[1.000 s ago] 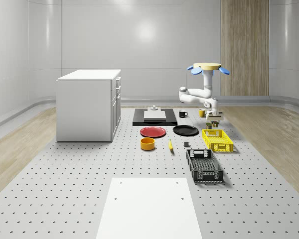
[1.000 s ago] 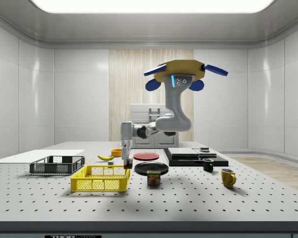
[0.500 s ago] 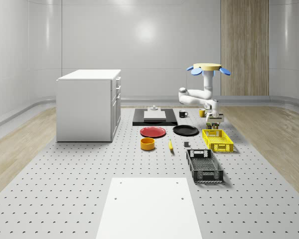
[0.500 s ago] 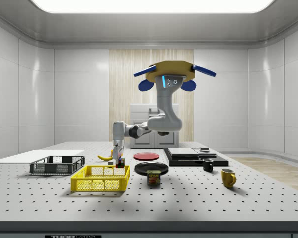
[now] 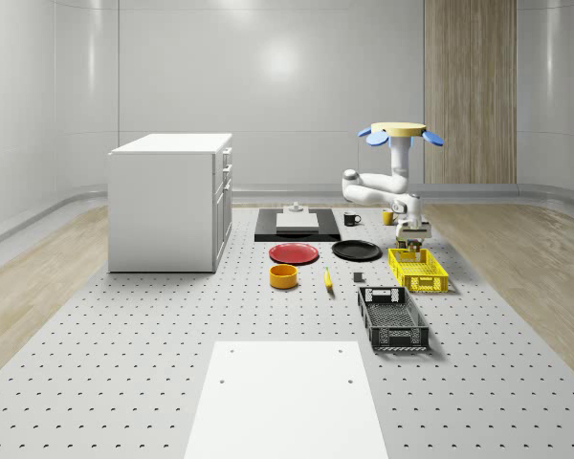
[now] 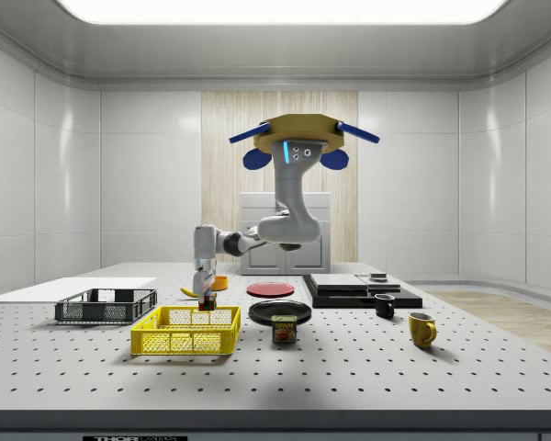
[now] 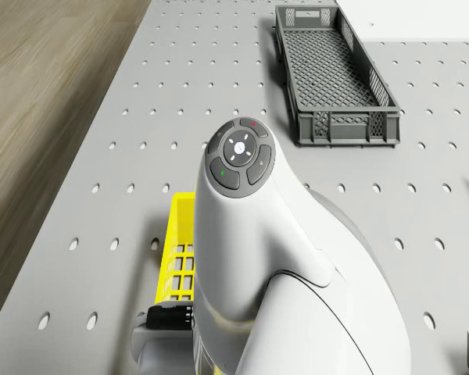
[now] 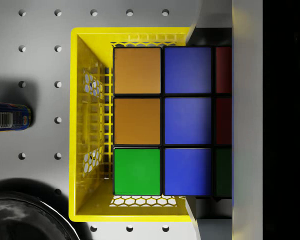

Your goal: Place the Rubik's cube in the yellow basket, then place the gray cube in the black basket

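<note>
The Rubik's cube (image 8: 162, 121) sits clamped in our claw (image 6: 205, 296), its orange, blue and green tiles facing the wrist camera, and it hangs directly over the yellow basket (image 8: 90, 125), just above that basket's rim in the side view. We see the basket's floor and mesh wall around the cube's edges, so the cube is above the inside of the basket rather than beside it; whether it touches the floor we cannot tell.

From the claw our arm (image 6: 257, 234) bends up to the drone (image 6: 301, 142), which hovers in the air, above the bench (image 5: 124, 363) and a little beyond the yellow basket's far end in the whole-scene view.

Next to the yellow basket, on the side away from the drone, lies the black basket (image 5: 392, 318) lengthwise on the bench. On the yellow basket's other long side we see a black plate (image 5: 356, 251), and beyond it a red plate (image 5: 294, 253) and an orange bowl (image 5: 284, 276). A small can (image 6: 285, 329) stands just beside the yellow basket, with a black mug (image 6: 385, 306) and a yellow mug (image 6: 422, 329) farther off.
</note>
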{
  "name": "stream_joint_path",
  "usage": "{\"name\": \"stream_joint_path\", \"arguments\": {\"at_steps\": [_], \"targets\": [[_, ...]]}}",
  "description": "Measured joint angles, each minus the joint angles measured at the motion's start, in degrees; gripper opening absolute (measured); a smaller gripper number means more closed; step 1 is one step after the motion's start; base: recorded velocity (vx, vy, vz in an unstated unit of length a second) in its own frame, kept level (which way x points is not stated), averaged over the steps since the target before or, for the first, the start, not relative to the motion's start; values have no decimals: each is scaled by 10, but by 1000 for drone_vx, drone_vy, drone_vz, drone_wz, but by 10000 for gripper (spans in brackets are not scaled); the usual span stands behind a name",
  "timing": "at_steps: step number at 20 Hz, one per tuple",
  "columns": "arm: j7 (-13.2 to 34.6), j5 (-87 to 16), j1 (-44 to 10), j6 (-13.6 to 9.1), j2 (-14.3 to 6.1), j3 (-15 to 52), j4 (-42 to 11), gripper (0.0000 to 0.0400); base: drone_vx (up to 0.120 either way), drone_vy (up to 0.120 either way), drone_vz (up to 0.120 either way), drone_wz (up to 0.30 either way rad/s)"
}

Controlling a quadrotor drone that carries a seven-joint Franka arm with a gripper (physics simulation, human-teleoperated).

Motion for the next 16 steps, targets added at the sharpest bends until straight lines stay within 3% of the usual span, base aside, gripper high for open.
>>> {"name": "stream_joint_path", "arguments": {"at_steps": [10,16], "targets": [[0,1,-1,3,-3,0,0,325,0,0,-120,0],[1,-25,-5,15,-4,-28,6,325,0,0,0,0]]}}
